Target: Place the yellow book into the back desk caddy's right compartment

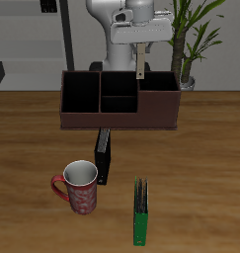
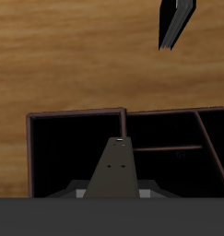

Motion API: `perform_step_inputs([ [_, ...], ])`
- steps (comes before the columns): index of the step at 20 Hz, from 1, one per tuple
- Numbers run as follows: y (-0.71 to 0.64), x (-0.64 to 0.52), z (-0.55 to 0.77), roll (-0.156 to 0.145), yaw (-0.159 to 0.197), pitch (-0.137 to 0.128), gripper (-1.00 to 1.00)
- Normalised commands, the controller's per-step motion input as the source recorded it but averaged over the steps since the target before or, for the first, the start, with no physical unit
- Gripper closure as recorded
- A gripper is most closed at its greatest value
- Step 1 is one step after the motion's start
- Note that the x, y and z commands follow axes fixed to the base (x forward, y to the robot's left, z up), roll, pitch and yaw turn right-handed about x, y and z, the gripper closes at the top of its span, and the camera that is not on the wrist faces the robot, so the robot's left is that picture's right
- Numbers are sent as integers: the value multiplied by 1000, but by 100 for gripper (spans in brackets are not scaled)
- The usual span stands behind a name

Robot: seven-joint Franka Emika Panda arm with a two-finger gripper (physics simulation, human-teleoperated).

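My pincer (image 1: 138, 61) hangs above the long, low, dark brown open-topped back desk caddy (image 1: 119, 117) and pinches the small, thin, pale tan yellow book (image 1: 138, 70) by its upper edge. The book hangs upright over the caddy's rear wall, near the divider of the right compartment (image 1: 80, 94). In the wrist view the book (image 2: 116, 171) appears edge-on as a narrow grey-tan wedge over the caddy (image 2: 30, 152), with the compartment (image 2: 75, 152) dark beneath it. The caddy's sections hold nothing that I can see.

On the wooden tabletop (image 1: 205, 168), in front of the caddy, a thin black book (image 1: 103, 156) stands on edge; the same book shows in the wrist view (image 2: 176, 22). Nearer the front edge stand a red patterned mug with white interior (image 1: 78, 187) and a thin green book (image 1: 140, 211) on edge. No writing is legible. Behind the tabletop stands a green potted plant (image 1: 196, 35).
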Motion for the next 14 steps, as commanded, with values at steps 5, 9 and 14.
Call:
perform_step_inputs([
  [5, 219, -5, 146, 29, -12, -16, 100],
  [9, 104, 77, 38, 9, -8, -8, 100],
  [14, 19, 90, -42, 8, -28, 1, 100],
])
